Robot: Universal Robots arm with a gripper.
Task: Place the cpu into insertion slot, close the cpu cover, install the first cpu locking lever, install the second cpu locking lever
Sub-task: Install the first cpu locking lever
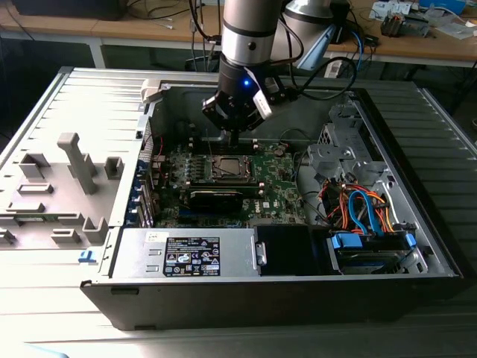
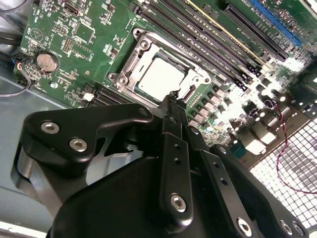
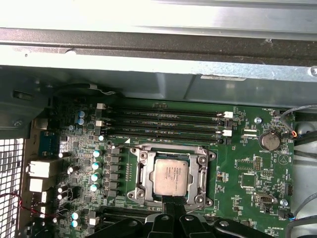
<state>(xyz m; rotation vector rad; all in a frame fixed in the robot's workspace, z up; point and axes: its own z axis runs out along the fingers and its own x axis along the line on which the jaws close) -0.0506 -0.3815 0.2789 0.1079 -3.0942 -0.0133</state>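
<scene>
An open computer case (image 1: 417, 224) lies on its side on a grey metal worktop (image 1: 45, 97), and the account runs across the exterior view from its left to its right. Toward the worktop's left edge stands a grey plastic fixture (image 1: 78, 160) with upright posts. Just inside the case's left wall, a green circuit board (image 1: 279, 183) covers the floor of the case, with a power supply box (image 1: 190, 253) along the near wall. Near the middle of the board sits the insertion slot (image 1: 227, 168), and the cpu (image 3: 171, 177) already lies in it, its silvery face up. In both wrist views the cpu cover (image 3: 142, 173) lies flat around the chip as a metal frame. The robot arm (image 1: 250, 30) comes down over the far edge of the board, and its pincer (image 1: 235, 139) hangs just above the far rim of the socket. In the second wrist view the black fingers (image 2: 171, 106) are drawn together to a single tip beside the frame's edge, with nothing between them. Memory slots (image 3: 163, 124) run along the board beside the socket. Toward the case's right wall lie orange and blue cables (image 1: 358, 209) and a drive bay (image 1: 373, 250).
</scene>
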